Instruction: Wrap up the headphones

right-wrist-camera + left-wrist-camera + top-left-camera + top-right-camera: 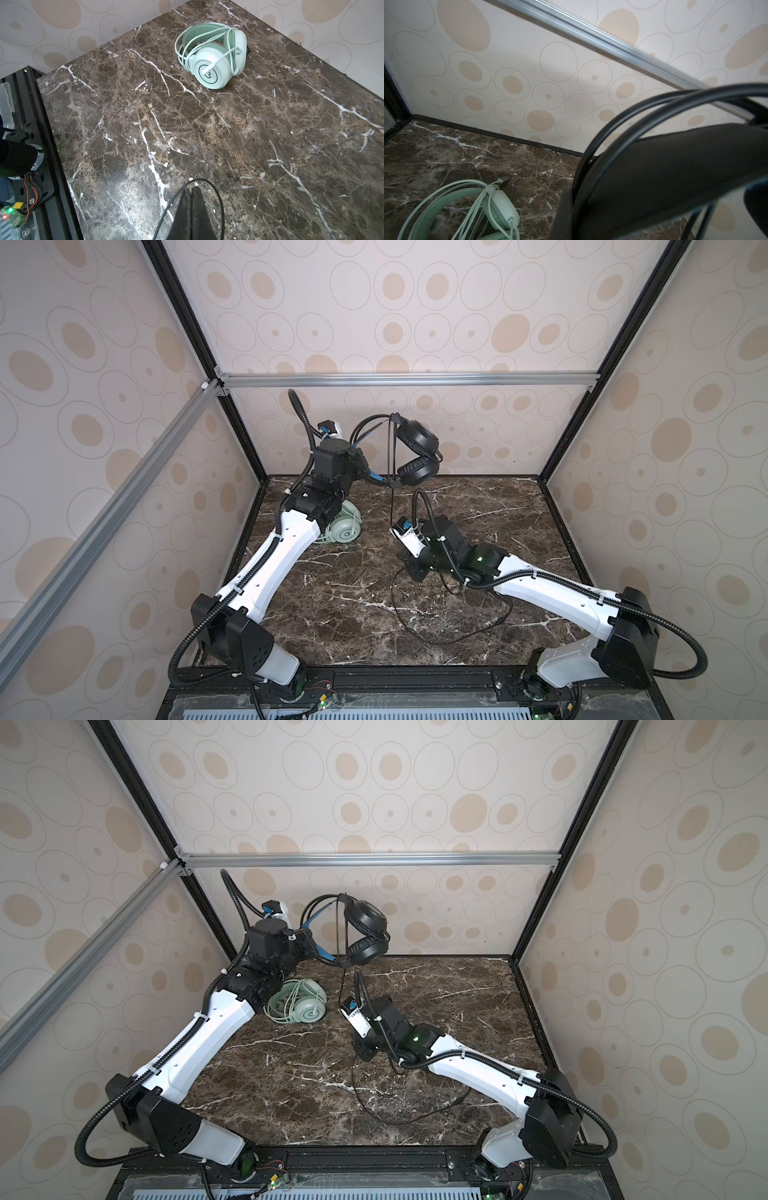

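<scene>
In both top views the black headphones (417, 456) (368, 936) hang above the back of the table. My left gripper (368, 472) is shut on their headband (675, 166), with the ear cups to its right. Their black cable (436, 641) drops straight down to my right gripper (411, 570) (191, 188). That gripper is shut on the cable low over the table's middle, and the cable (222, 220) curves around its tips. The slack lies in a loop on the table toward the front. The mint-green headphones (345, 526) (212, 62) lie at back left, cord wound around them.
The dark marble table (332, 593) is walled in by patterned panels at the back and both sides. A black rail (395, 676) runs along its front edge. My left forearm (274, 564) passes over the mint headphones' left side.
</scene>
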